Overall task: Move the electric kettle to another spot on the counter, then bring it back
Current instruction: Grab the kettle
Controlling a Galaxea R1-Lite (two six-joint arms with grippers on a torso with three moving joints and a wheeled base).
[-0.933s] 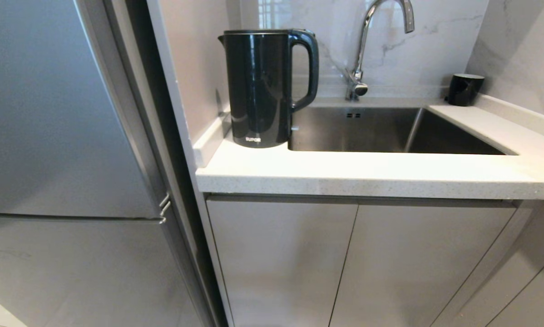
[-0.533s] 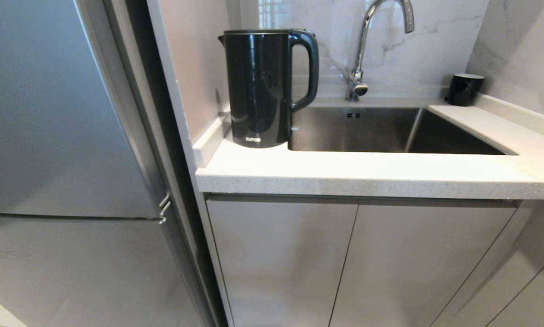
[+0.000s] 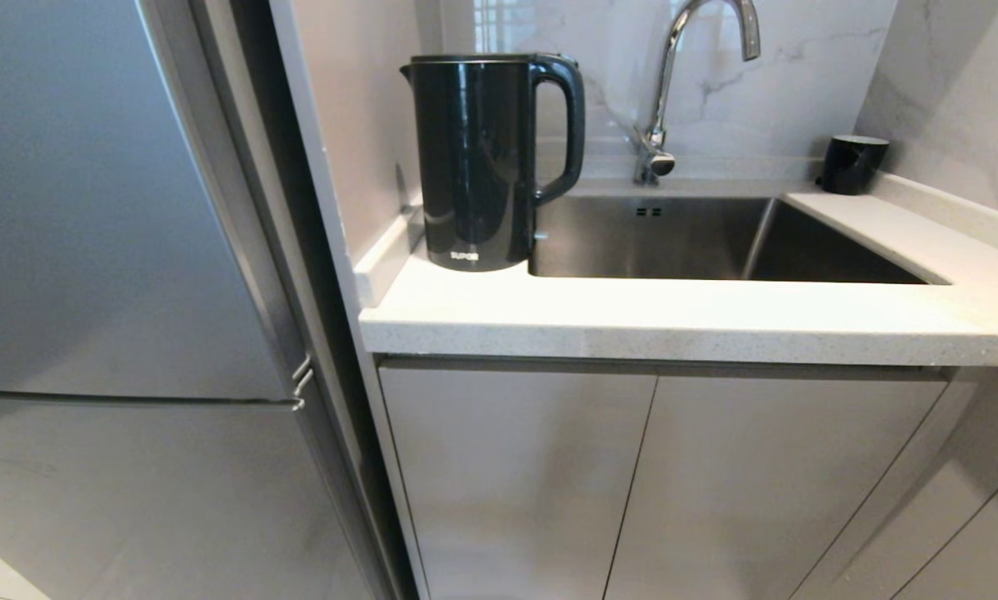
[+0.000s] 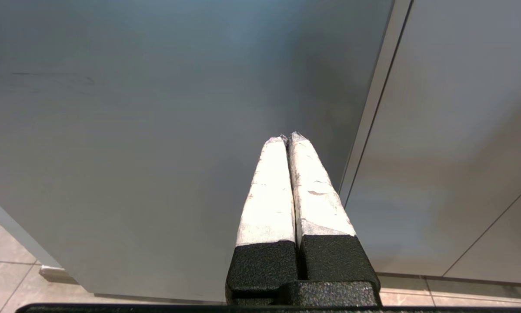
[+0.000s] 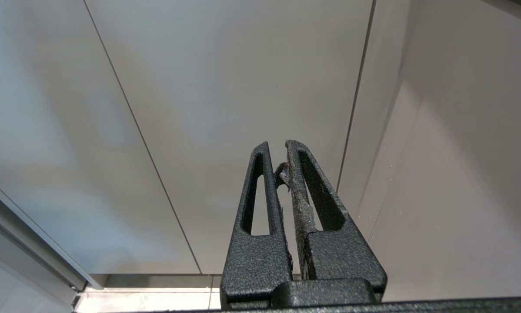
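Observation:
The electric kettle (image 3: 476,158), tall, glossy black with a loop handle turned toward the sink, stands upright at the counter's (image 3: 674,321) left end against the side wall. Neither arm shows in the head view. My left gripper (image 4: 287,138) hangs low in front of a grey appliance door, its white-wrapped fingers pressed together and empty. My right gripper (image 5: 277,145) hangs low before the pale cabinet doors, its black fingers nearly touching at the tips with nothing held.
A steel sink (image 3: 716,237) lies right of the kettle, with a chrome tap (image 3: 674,83) behind it. A small black cup (image 3: 851,163) stands at the back right corner. A tall grey fridge (image 3: 116,250) fills the left; cabinet doors (image 3: 632,483) sit under the counter.

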